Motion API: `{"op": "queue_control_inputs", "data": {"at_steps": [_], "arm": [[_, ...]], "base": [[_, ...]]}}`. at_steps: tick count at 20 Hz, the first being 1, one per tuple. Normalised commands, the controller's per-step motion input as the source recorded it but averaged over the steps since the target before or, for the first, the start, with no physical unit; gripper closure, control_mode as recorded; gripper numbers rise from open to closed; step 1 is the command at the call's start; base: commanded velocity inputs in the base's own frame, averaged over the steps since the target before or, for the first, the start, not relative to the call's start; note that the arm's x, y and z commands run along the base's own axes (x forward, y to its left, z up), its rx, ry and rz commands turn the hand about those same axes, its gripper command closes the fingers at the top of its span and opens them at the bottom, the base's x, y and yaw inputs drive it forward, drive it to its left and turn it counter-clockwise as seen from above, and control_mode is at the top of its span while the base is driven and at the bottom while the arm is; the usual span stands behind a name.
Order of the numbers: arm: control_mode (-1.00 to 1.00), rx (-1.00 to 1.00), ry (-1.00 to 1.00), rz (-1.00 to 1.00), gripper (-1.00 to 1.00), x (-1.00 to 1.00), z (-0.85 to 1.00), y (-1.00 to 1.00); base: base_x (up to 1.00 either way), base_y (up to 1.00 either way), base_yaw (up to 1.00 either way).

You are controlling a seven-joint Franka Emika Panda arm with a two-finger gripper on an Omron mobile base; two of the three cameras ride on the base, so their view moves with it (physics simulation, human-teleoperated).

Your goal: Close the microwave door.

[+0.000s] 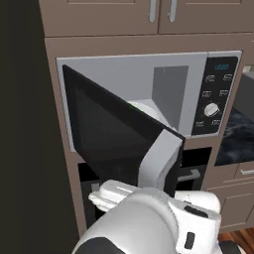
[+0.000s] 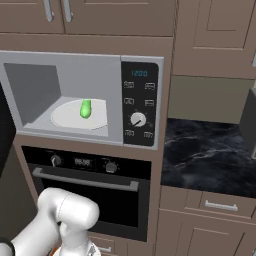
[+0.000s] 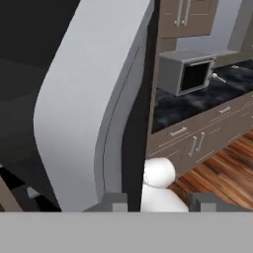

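Claw [image 3: 160,203] tips are below and to the right of the microwave door's [image 1: 114,134] thick rounded grey handle [image 3: 89,104].

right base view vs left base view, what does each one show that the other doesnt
The right base view alone shows a green item on the turntable and the oven's knobs. The left base view alone shows the microwave door swung open, with its grey handle. Both show the microwave, its control panel and the cabinets above.
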Motion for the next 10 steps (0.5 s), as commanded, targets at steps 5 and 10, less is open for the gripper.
{"op": "queue_control_inputs", "data": {"at_steps": [5, 10], "arm": [[-1.00, 0.00, 0.06, -0.04, -1.00, 1.00, 0.00, 0.00], [-1.00, 0.02, 0.00, 0.00, -1.00, 1.00, 0.00, -0.08]], "base": [[0.00, 0.00, 0.00], [0.00, 0.00, 0.00]]}}
